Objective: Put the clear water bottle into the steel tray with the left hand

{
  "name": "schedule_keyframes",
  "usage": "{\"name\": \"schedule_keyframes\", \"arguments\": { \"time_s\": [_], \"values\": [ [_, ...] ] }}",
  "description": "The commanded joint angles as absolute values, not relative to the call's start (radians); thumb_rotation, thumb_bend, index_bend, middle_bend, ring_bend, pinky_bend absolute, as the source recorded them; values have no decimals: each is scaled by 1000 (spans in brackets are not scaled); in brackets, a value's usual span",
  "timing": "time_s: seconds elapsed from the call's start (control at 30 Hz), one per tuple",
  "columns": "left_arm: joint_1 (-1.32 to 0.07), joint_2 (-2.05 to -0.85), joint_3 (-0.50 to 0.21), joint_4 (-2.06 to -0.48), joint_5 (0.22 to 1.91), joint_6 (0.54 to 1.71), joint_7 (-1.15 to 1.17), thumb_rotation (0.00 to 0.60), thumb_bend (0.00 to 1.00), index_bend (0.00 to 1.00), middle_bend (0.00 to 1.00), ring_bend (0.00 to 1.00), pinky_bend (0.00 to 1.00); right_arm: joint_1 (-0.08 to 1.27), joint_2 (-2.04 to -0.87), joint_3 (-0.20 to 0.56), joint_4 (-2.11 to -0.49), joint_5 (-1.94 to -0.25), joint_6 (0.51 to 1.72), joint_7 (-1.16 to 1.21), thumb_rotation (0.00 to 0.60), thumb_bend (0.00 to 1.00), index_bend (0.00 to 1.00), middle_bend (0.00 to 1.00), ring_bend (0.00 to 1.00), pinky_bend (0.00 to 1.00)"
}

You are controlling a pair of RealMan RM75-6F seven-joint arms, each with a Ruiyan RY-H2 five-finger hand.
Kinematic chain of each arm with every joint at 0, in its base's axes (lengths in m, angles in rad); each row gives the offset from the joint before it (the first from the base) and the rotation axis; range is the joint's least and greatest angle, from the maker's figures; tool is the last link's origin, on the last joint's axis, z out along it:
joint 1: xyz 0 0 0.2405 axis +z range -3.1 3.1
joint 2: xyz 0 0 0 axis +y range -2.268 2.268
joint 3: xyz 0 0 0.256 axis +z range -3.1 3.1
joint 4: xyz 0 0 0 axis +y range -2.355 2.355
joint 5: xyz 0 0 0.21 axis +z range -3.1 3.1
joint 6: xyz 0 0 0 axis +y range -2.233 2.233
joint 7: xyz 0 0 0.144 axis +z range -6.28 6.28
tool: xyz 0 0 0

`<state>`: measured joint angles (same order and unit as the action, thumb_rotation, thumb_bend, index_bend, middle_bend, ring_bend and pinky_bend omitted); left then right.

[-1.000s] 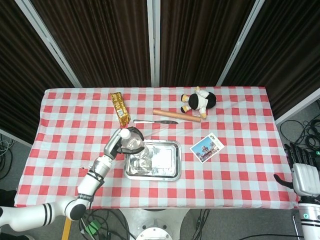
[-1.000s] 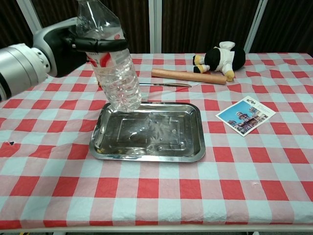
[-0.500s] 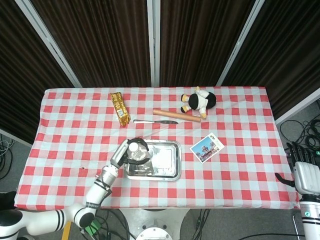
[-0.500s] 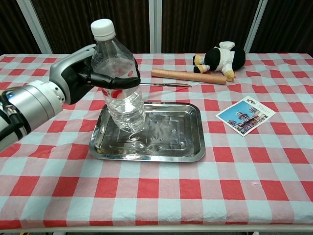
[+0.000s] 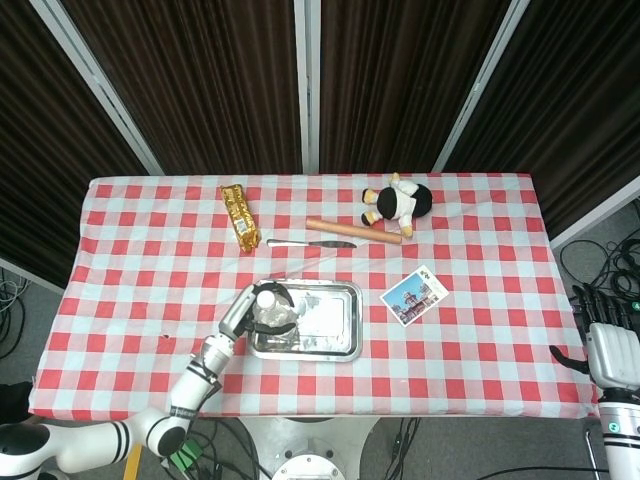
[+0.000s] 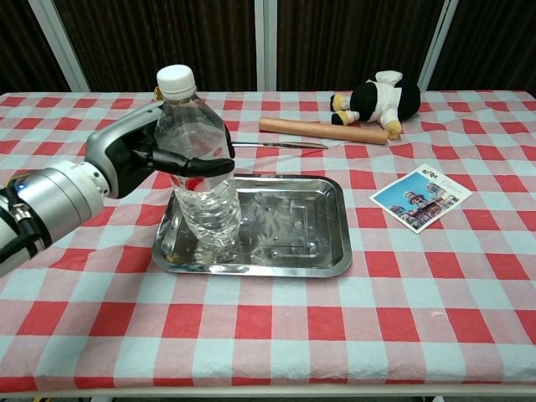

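The left hand (image 6: pixel 138 159) holds the clear water bottle (image 6: pixel 198 172) upright, its fingers (image 6: pixel 197 164) wrapped around the middle of the body just above the red label. The bottle's base now stands inside the steel tray (image 6: pixel 327 260), at the tray's left end; a second ago it hung higher, with the base above the tray's far-left rim and the cap out of the chest view, and half a second ago it was lower but seemingly not yet seated. The white cap (image 6: pixel 176 78) is on. In the head view the left hand (image 5: pixel 243 310) has come down toward the near-left of the tray (image 5: pixel 340 345), and the bottle (image 5: pixel 272 308) is seen from above.

The right hand (image 5: pixel 610 350) hangs off the right end of the surface (image 6: pixel 276 335), well apart from everything; it holds nothing, and its fingers are spread open. It sits where it did before.

On the red-checked cloth nothing else has shifted: a postcard (image 6: pixel 421 197) lies to the right of the tray, a wooden rolling pin (image 6: pixel 322 130) and a knife (image 6: pixel 280 145) lie behind it, a plush toy (image 6: pixel 377 99) is touching the pin's right end, and a gold snack packet (image 5: pixel 237 212) lies at the far left.
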<state>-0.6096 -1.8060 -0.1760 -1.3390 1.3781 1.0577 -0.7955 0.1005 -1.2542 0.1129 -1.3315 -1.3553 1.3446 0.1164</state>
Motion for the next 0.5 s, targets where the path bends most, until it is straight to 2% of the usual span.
{"name": "schedule_keyframes", "arguments": {
  "time_s": [0.03,0.23,0.4,0.5],
  "values": [
    [-610,-1803,-178,-1339,1379,1049,-808,600,160,534,548,420,430,100,-1255,113,-1331,-1356,1347,118,600,101,64,25,0,0],
    [-611,-1805,-185,-1340,1395,1059,-831,600,54,433,396,274,332,98,-1252,114,-1334,-1356,1350,122,600,101,64,25,0,0],
    [-609,-1800,-190,-1352,1394,1062,-834,600,26,380,372,258,313,98,-1250,114,-1334,-1357,1350,126,600,101,64,25,0,0],
    [-603,-1785,-199,-1385,1403,1083,-829,600,5,311,365,254,305,98,-1249,114,-1335,-1357,1350,126,600,101,64,25,0,0]
  ]
}}
